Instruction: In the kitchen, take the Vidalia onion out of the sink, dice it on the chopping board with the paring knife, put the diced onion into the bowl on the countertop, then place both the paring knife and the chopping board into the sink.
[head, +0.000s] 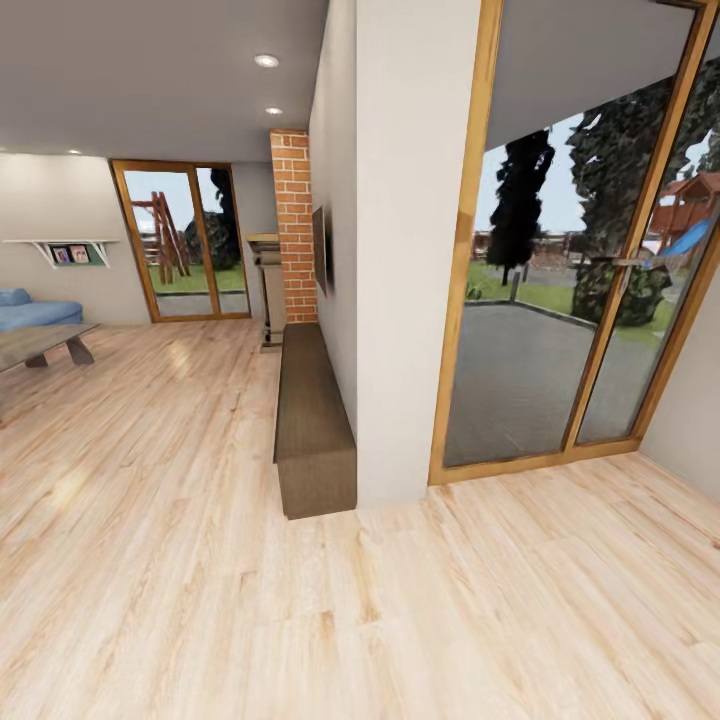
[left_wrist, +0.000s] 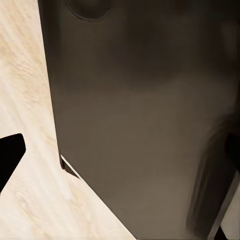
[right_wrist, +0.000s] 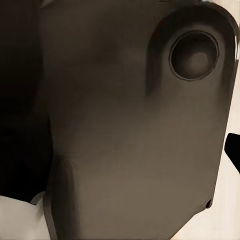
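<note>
Pale wood floor (head: 200, 600), brick pillar (head: 293, 225), glass doors (head: 560, 280), blue sofa (head: 30, 310); gripper state impossible to tell.

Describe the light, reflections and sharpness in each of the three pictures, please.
Head view: sharp, daylight through the glass door, soft sheen on the wooden floor, two ceiling spotlights glowing, straight edges leaning from wide-angle distortion. Left wrist view: a dark robot body panel close up, dim and blurred. Right wrist view: equally soft, shaded dark housing.
</note>
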